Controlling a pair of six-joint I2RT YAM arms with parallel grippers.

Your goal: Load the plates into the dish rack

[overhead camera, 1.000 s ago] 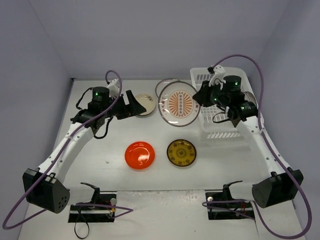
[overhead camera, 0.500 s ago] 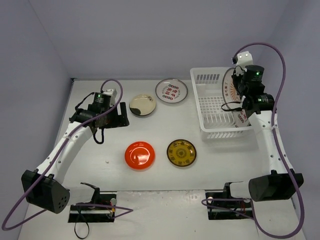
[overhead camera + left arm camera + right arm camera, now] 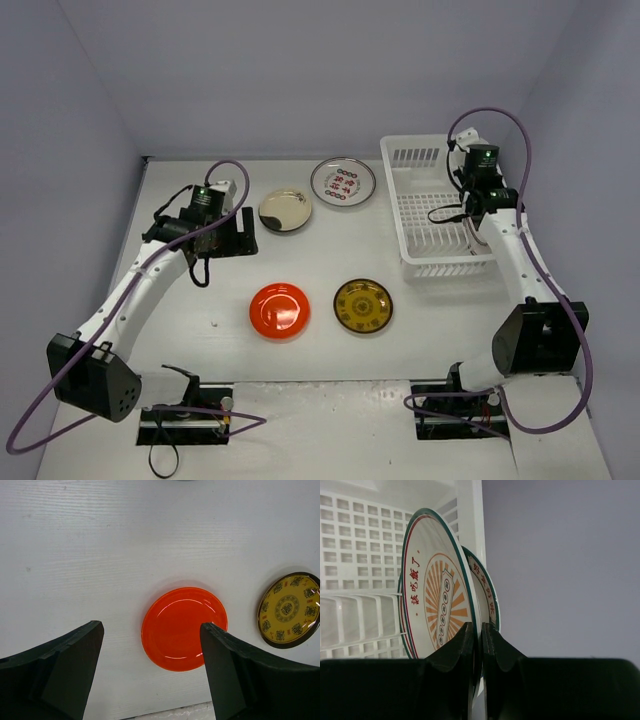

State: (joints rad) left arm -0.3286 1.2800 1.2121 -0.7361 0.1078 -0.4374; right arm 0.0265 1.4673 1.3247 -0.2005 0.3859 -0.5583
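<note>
My right gripper [image 3: 481, 626] is shut on the rim of a white plate with an orange sunburst pattern [image 3: 437, 600]. It holds the plate upright at the right end of the white dish rack [image 3: 435, 215], against another patterned plate [image 3: 489, 596]. In the top view the right gripper [image 3: 478, 212] is inside the rack. My left gripper [image 3: 152, 626] is open and empty above the table, with the red-orange plate [image 3: 184, 628] showing between its fingers. A yellow-brown plate [image 3: 363, 305], a cream plate [image 3: 285, 209] and a white plate with red patterns [image 3: 343, 181] lie flat on the table.
The left gripper [image 3: 232, 230] hangs left of the cream plate. The red-orange plate [image 3: 279, 310] and the yellow-brown plate [image 3: 290, 609] lie side by side at mid table. The rack's slotted wall [image 3: 355, 535] is left of the held plate.
My right gripper carried the sunburst plate from over the table into the rack's right end and stood it upright. My left gripper turned down toward the table and then stayed put.
</note>
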